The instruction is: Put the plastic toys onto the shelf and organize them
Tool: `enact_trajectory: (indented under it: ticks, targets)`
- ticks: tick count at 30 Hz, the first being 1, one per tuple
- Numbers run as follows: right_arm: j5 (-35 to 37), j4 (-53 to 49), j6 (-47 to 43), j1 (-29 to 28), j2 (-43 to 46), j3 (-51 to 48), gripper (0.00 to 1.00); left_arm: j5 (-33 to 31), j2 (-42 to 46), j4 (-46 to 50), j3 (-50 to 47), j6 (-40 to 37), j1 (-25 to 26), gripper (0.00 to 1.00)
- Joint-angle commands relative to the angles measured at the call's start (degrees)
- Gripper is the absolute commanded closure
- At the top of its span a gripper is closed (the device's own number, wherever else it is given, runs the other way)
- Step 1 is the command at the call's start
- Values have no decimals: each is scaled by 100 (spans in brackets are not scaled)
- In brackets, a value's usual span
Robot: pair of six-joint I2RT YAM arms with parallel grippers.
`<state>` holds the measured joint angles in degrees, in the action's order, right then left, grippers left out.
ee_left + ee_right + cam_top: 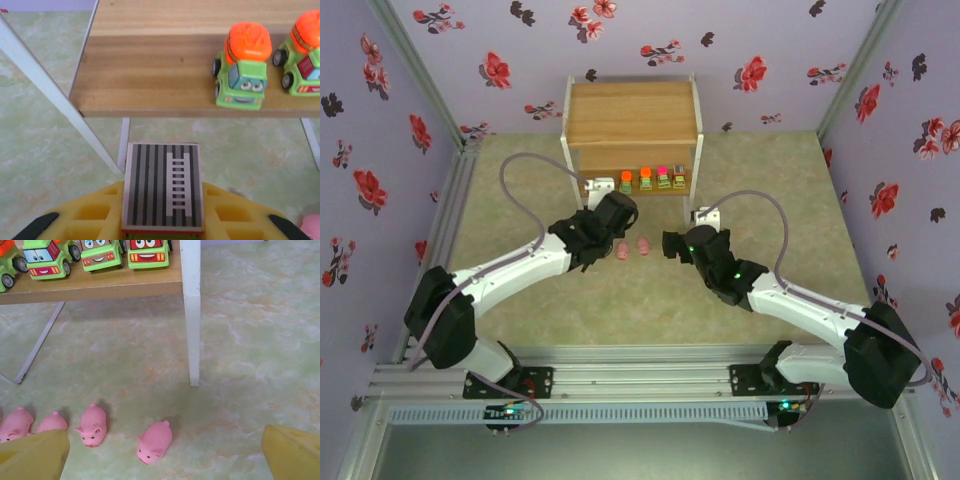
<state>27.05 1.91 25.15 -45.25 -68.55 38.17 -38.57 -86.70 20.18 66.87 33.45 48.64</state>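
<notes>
Green marbled mat (570,310) lies under everything. Left gripper (162,231) is clamped on a ladder-topped truck (162,187), aimed at the front left corner of the shelf (150,75) lower board, presumably to extend the row beside the orange-topped truck (242,65). Right gripper (165,460) gapes wide, holding nothing (pigs (155,441) wait on the mat beneath it, before the shelf's front edge).
</notes>
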Motion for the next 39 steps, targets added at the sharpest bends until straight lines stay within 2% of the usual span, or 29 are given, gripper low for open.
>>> enact_trajectory:
  ticks: [1, 16, 39]
  targets:
    - [141, 91, 95, 60, 88, -73, 1, 179, -15, -78, 284, -332, -185, 71]
    - [67, 105, 96, 127, 26, -58, 1, 257, -552, -192, 930, -726, -503, 71]
    - [-92, 107, 98, 188, -99, -20, 1, 192, -1054, -832, 904, -666, -732, 71]
